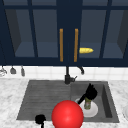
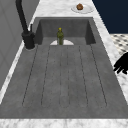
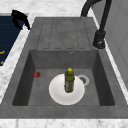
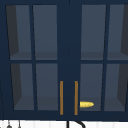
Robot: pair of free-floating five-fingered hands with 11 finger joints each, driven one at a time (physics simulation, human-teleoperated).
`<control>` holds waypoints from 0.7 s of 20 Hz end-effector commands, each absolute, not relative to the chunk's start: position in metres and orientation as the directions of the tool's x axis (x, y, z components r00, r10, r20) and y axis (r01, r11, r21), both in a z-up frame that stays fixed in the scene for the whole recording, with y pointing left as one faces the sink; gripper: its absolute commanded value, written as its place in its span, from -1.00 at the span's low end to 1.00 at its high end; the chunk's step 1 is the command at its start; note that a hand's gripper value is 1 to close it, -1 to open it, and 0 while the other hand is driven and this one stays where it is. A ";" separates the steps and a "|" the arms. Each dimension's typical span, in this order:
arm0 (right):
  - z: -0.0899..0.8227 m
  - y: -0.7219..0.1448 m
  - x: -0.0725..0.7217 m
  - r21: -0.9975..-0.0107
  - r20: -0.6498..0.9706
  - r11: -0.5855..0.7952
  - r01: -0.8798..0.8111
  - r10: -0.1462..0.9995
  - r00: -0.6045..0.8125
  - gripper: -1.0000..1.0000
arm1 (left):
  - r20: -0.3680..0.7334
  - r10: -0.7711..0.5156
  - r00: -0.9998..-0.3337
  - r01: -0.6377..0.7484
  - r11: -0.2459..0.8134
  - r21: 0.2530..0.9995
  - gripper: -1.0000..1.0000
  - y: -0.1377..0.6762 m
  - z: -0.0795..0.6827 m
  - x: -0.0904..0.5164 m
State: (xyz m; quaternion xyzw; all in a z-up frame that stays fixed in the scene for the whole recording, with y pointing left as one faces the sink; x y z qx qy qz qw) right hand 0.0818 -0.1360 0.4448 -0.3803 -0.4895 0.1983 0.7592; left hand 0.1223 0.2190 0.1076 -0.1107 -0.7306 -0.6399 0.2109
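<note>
Sink [image 1: 45, 100] set in bench. Red ball [image 1: 67, 115] close to front camera. White plate [image 3: 56, 96] in sink's basin w/ green bottle [image 3: 69, 81] upright on it. Right hand [image 1: 91, 92] well clear of bottle, fingers spread, not touching. Left hand [image 1: 40, 119] at sink's front-left edge, well apart from bottle; can't tell its fingers.

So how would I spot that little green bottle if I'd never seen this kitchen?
Find the grey sink and look into its deep basin, where a round white plate lies on the bottom beside the drain. The bottle stands upright on that plate. It is olive green with a yellow cap, the one tall thing in the basin.
</note>
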 end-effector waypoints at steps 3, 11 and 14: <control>0.476 -0.125 0.073 -0.738 0.622 0.663 0.125 0.596 0.509 -1.00 | 0.450 -0.108 -0.887 0.432 0.156 0.888 0.00 0.219 0.108 0.122; 0.520 -0.114 0.058 -0.724 0.617 0.673 0.153 0.532 0.580 -1.00 | 0.450 -0.108 -0.887 0.432 0.156 0.888 0.00 0.219 0.108 0.122; 0.535 -0.110 0.050 -0.710 0.628 0.684 0.171 0.503 0.594 -1.00 | 0.450 -0.108 -0.887 0.432 0.156 0.888 0.00 0.219 0.108 0.122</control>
